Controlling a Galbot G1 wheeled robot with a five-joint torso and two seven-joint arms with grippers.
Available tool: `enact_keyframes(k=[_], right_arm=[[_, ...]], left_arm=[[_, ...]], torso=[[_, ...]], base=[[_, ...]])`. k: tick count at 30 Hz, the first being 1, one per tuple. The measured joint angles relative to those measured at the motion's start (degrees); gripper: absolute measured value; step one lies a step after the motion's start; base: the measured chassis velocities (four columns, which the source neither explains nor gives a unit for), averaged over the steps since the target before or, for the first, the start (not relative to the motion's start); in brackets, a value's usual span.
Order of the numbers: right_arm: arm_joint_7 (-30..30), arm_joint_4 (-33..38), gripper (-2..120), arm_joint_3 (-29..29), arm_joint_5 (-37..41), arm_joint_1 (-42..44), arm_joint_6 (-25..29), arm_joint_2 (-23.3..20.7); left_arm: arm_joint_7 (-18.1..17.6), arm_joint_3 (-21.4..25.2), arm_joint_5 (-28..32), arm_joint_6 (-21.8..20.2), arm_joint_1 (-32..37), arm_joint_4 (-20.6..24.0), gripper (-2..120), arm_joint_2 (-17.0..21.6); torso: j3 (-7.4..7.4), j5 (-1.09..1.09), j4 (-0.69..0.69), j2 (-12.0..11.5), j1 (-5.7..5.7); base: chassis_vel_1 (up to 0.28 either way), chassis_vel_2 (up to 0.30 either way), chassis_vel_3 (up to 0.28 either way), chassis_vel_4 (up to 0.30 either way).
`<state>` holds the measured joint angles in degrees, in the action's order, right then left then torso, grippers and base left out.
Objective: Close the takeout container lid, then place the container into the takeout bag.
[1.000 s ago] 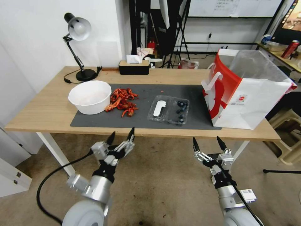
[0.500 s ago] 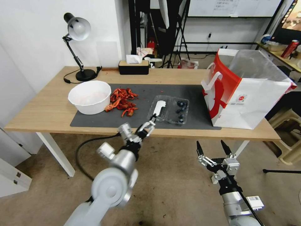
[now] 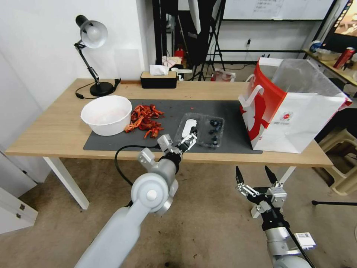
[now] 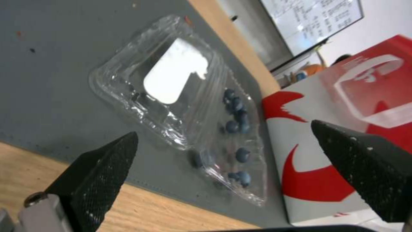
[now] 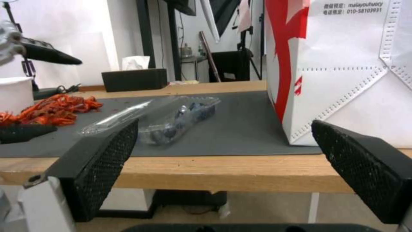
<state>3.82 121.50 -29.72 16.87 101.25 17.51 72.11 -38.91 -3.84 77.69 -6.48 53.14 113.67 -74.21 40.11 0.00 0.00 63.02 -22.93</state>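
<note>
A light wooden table (image 3: 55, 130) on white legs stands against a white wall, with a dark grey mat (image 3: 230, 111) laid across its front half. On the mat the takeout container (image 3: 212, 131) lies opened flat, its blueberry half toward the takeout bag (image 3: 297, 119) and the lid (image 3: 187, 128), with its white oblong label facing up, toward a heap of red crayfish (image 3: 145, 121). A white bowl (image 3: 106, 114) sits at the mat's left end, touching the crayfish. The takeout bag stands upright at the table's right end, partly on the mat, its mouth open and its clear liner sticking up.

Along the back edge are a black desk lamp (image 3: 91, 56) and a black tissue box (image 3: 158, 79). Behind the table the room holds dark stands, a whiteboard and another table at the far right; the floor (image 3: 208, 223) is brownish and scuffed.

The left end effector (image 3: 187, 140) hangs over the table's front edge just before the lid, its fingers spread wide and holding nothing. The right end effector (image 3: 256, 175) waits below the table edge in front of the bag, its fingers also wide apart and empty.
</note>
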Motion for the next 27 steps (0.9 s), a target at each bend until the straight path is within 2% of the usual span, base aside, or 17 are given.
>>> enact_keyframes(k=[3,13,27], right_arm=[[0.03,-0.17,100,-0.02,0.00,-0.10,-0.05,0.00],[0.00,-0.29,100,0.10,-0.25,-0.13,-0.17,-0.02],[0.20,-0.34,100,0.06,-0.68,0.19,-0.17,0.21]], left_arm=[[-1.95,-0.29,0.83,-0.44,-1.40,-1.59,100,-0.94],[-4.27,-0.74,1.99,-0.42,-3.27,-4.52,100,-2.17],[-4.20,-1.48,2.17,-0.41,-5.01,-7.41,100,-3.13]], torso=[[0.00,0.00,0.00,0.00,0.00],[-0.01,0.00,0.00,0.00,0.01],[-0.01,0.00,0.00,0.01,0.01]], base=[[0.000,0.000,0.000,0.000],[0.000,0.000,0.000,0.000],[0.000,0.000,0.000,0.000]])
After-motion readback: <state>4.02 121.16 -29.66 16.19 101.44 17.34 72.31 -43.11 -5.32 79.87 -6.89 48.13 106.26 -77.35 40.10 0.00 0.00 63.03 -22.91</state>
